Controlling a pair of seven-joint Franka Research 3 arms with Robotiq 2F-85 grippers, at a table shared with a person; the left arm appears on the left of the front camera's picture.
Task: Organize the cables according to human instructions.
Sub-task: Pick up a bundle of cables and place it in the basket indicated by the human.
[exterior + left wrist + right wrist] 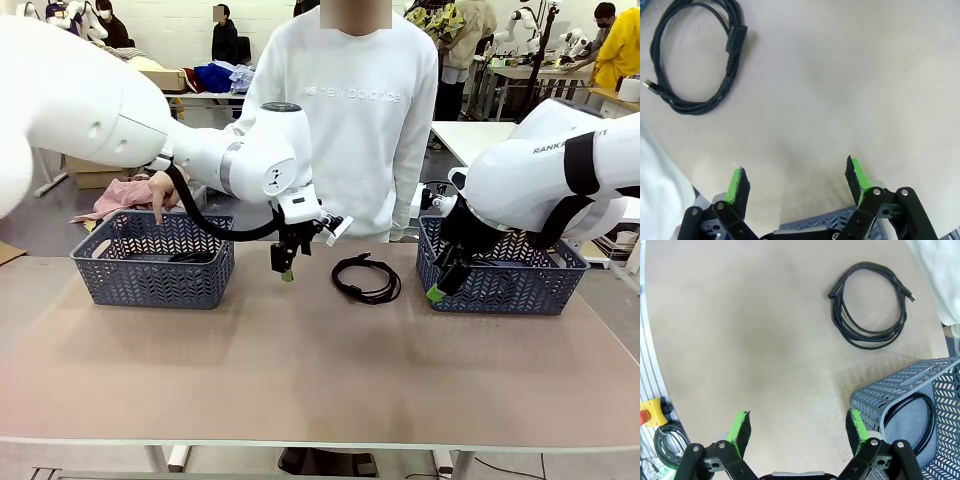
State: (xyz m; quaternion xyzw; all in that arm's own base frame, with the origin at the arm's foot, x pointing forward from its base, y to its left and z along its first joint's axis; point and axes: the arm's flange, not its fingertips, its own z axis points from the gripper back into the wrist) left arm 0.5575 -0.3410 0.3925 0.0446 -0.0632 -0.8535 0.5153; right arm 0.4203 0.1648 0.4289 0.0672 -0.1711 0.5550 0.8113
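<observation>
— One coiled cable [366,278] is left loose on the desk [300,370], lying between the two baskets, near the far edge in front of the person [355,110]. How far along would you say they are?

— Well on, I'd judge. The left basket [155,260] has a dark coil in it, and the right wrist view shows a black cable [912,417] curled inside the right basket [920,390]. How many are stowed in all I can't tell; the basket walls hide much.

— And the grippers?

— Both empty, fingers spread wide. The left gripper [284,262] hangs above the desk just left of the loose coil; the right gripper [444,283] hangs high by the right basket's front corner. The person's hand [160,192] points down into the left basket, which I take as the instruction for the last coil.

— Any writing?

— "new balance" across the white sweatshirt, and on the right arm lettering that starts "RANK", the rest cut off.
</observation>
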